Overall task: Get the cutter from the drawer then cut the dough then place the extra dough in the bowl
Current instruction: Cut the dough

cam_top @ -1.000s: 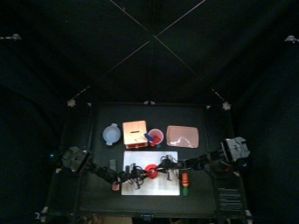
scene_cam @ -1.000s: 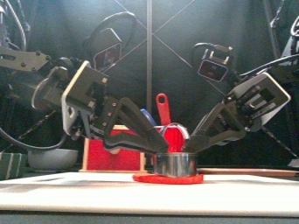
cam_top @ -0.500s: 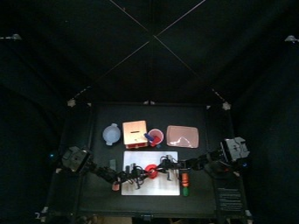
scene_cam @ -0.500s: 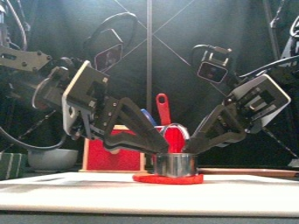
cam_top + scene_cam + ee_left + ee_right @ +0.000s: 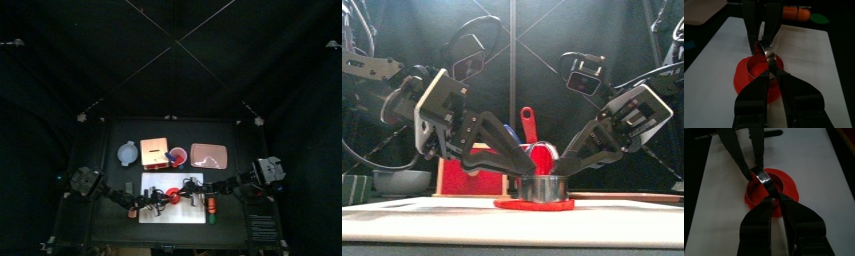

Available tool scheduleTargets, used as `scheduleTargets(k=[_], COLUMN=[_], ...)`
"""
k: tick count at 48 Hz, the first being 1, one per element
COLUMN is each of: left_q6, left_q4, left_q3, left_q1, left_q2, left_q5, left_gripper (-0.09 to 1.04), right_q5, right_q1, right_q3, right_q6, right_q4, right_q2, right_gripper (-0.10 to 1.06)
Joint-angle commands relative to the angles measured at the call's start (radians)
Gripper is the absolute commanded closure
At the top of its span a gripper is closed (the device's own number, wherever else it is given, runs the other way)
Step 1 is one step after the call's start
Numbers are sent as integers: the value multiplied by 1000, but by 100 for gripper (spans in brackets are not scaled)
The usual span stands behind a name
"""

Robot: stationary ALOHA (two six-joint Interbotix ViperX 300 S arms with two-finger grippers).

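Since the red dough (image 5: pixel 160 194) sits on the white cutting board (image 5: pixel 174 214) in the top view, and no red shows in the blue-grey bowl (image 5: pixel 128 152) back left beside the wooden box (image 5: pixel 155 150), I'd say we're in the cutting step and the scrap part isn't done yet. Front view: the cutter (image 5: pixel 543 187) stands upright on the dough. The left hand (image 5: pixel 525 165) and right hand (image 5: pixel 561 165) lean in from either side and meet right above it, at its wire handle. Left wrist view: that hand's jaws are closed down, pinching the handle, with the dough spread under the metal ring. Right wrist view: same deal from the other side, jaws squeezed onto the cutter's top and dough showing all around it. My guess for the next move is to press straight down and evenly so the ring goes through to the board, then lift without dragging the dough. After that the outer bit goes to the bowl, which is well apart from here.
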Motion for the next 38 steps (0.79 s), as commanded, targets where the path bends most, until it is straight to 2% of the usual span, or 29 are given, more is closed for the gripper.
scheduleTargets(k=[1, 16, 38], left_q6=[-2, -2, 0], left_q4=[-17, -23, -21], left_q3=[12, 14, 14], left_q1=[31, 31, 34], left_q2=[8, 9, 6], left_q5=[41, 57, 97], left_gripper=[39, 38, 38], right_q5=[43, 58, 58], right_q1=[2, 2, 2], right_q3=[-5, -12, -15], right_q6=[6, 6, 5], right_q4=[0, 2, 21], right_q2=[14, 14, 14], right_gripper=[49, 49, 39])
